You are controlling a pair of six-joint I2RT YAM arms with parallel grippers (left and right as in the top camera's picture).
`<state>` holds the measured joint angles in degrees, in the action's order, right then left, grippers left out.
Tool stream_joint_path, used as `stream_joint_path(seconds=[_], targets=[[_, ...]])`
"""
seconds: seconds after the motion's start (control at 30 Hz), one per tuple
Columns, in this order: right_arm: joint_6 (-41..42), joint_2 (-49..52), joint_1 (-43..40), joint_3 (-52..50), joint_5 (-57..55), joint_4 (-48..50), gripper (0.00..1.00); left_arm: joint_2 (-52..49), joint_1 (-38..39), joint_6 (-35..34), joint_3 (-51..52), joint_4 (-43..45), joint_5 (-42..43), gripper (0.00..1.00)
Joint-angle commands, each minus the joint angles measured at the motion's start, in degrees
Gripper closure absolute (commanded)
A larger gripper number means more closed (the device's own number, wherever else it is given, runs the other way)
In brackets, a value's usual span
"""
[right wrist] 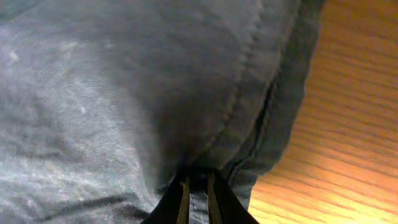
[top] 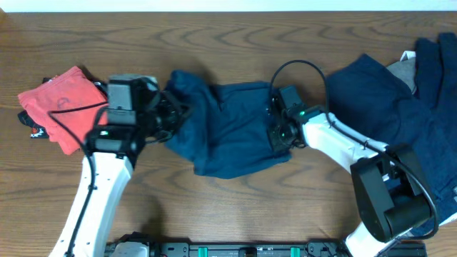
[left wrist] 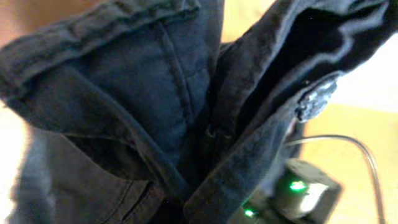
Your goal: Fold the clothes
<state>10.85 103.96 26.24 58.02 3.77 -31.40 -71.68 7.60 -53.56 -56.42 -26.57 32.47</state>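
A dark navy garment (top: 228,132) lies stretched across the middle of the table. My left gripper (top: 175,114) is at its left end; in the left wrist view the navy folds and seams (left wrist: 155,93) fill the frame and hide my fingers. My right gripper (top: 277,132) is at its right edge, shut on a pinch of the navy fabric (right wrist: 198,186), with wood table to the right. A red top (top: 61,103) lies at the far left.
A pile of navy clothes (top: 400,107) with a grey piece (top: 403,71) covers the right side of the table. A dark item (top: 32,125) sticks out under the red top. The right arm's base (top: 389,193) stands at the front right.
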Motion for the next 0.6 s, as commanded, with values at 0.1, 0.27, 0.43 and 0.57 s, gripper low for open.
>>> stream_joint_path(seconds=[0.1, 0.27, 0.43, 0.57], targets=[[4.98, 2.29, 5.18, -3.76, 2.03, 1.25, 0.9, -0.24, 10.21, -12.7, -1.9, 6.12, -6.99, 0.94], [5.73, 2.29, 6.71, -3.76, 2.05, 1.14, 0.91, -2.95, 16.52, -13.0, -1.9, 6.34, -16.96, 0.94], [6.49, 2.19, 6.71, -3.61, 2.03, 0.24, 0.86, -7.76, 19.21, -12.96, -1.9, 9.33, -20.09, 0.93], [6.51, 0.04, 4.96, -0.7, 0.5, -5.75, 0.79, -12.11, 20.26, -12.96, -1.9, 16.26, -17.49, 0.68]])
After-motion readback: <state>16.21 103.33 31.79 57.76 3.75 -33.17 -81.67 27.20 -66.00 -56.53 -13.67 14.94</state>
